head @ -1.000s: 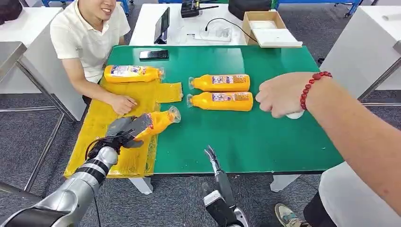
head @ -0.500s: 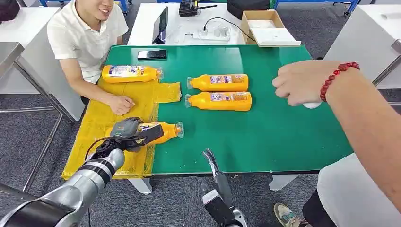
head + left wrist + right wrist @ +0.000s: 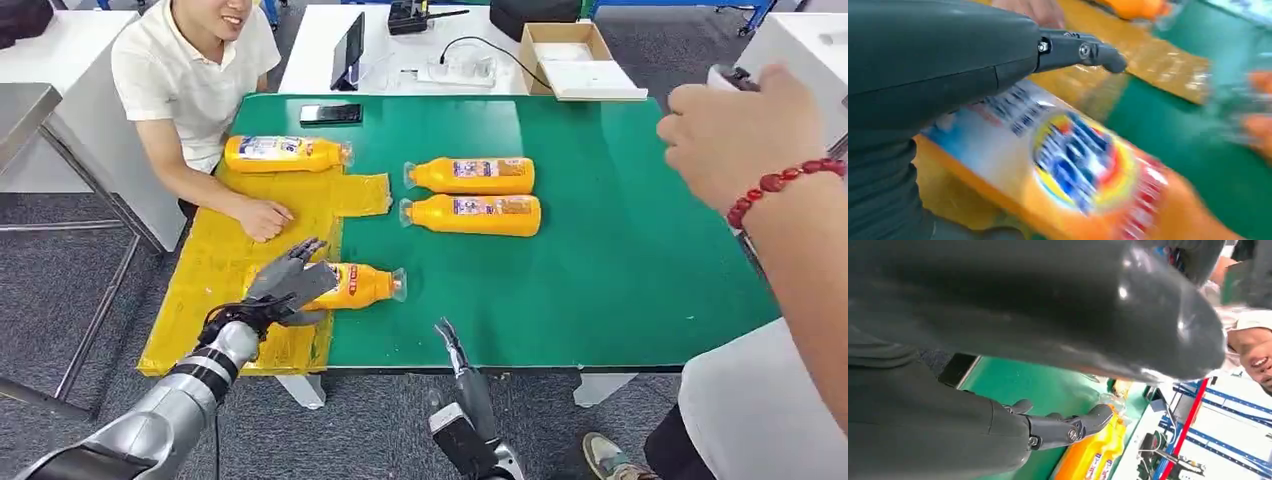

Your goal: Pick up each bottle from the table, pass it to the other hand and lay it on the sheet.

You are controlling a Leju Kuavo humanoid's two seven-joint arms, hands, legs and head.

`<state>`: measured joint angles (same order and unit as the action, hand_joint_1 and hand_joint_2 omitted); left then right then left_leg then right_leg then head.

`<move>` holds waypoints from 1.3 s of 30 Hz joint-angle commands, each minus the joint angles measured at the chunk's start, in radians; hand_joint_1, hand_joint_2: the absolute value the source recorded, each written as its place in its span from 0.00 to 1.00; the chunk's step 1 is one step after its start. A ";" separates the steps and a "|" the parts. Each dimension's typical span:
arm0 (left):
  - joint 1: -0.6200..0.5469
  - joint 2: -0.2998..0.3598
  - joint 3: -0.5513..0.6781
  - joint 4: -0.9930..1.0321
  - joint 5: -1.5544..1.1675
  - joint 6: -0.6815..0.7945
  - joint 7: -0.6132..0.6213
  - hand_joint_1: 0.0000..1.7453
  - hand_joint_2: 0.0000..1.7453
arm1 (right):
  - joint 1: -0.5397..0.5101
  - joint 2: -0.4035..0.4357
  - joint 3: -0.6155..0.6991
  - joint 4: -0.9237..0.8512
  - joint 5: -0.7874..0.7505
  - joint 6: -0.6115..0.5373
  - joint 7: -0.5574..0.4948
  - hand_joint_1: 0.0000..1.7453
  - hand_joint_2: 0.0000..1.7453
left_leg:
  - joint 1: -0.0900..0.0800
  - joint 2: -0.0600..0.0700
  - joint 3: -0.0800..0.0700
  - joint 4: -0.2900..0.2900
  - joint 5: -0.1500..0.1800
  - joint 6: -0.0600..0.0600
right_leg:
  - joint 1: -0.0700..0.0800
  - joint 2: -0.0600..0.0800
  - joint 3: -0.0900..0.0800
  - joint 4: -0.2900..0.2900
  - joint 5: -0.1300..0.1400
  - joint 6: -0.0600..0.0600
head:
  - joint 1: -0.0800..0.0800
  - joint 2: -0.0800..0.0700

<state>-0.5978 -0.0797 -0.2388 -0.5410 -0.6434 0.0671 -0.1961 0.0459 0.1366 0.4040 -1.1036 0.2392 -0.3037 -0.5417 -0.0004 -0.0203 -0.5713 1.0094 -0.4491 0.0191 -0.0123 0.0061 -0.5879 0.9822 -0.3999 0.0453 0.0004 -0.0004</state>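
Now the left hand – fingers spread – is moving off an orange bottle lying half on the yellow sheet.

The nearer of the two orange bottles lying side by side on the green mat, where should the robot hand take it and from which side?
Grip the nearer bottle around its labelled middle, coming down from above. It lies flat, cap end toward the yellow sheet, with the other bottle close behind it, so a top approach with fingers spanning its width looks safest.
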 commanded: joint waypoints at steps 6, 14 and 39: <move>0.264 0.028 0.056 -0.397 0.311 -0.078 -0.100 0.00 1.00 | -0.011 -0.010 -0.020 0.064 -0.021 -0.036 -0.010 0.00 0.00 | -0.001 0.004 -0.003 -0.001 -0.001 0.000 | -0.001 0.002 -0.005 -0.001 0.000 -0.001 | 0.000 0.000; 0.456 0.074 0.029 -0.785 0.240 0.240 -0.111 0.00 1.00 | 0.057 -0.015 -0.053 -0.019 -0.026 -0.088 -0.005 0.00 0.00 | -0.001 0.007 -0.010 0.000 -0.002 0.000 | 0.000 0.003 -0.013 0.000 -0.001 -0.001 | 0.000 0.000; 0.720 -0.019 -0.029 -1.203 0.522 0.184 -0.248 0.00 1.00 | 0.105 -0.063 -0.192 -0.260 0.236 -0.257 -0.019 0.00 0.00 | -0.001 0.005 -0.016 0.001 -0.004 0.001 | -0.001 0.000 -0.018 0.000 -0.002 0.000 | -0.001 0.000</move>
<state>0.0926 -0.0668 -0.2312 -1.6835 -0.1505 0.2639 -0.4368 0.1616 0.1076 0.2720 -1.3089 0.4518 -0.5475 -0.5772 -0.0017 -0.0172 -0.5906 1.0098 -0.4509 0.0209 -0.0135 0.0069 -0.6091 0.9820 -0.4001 0.0460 -0.0004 -0.0004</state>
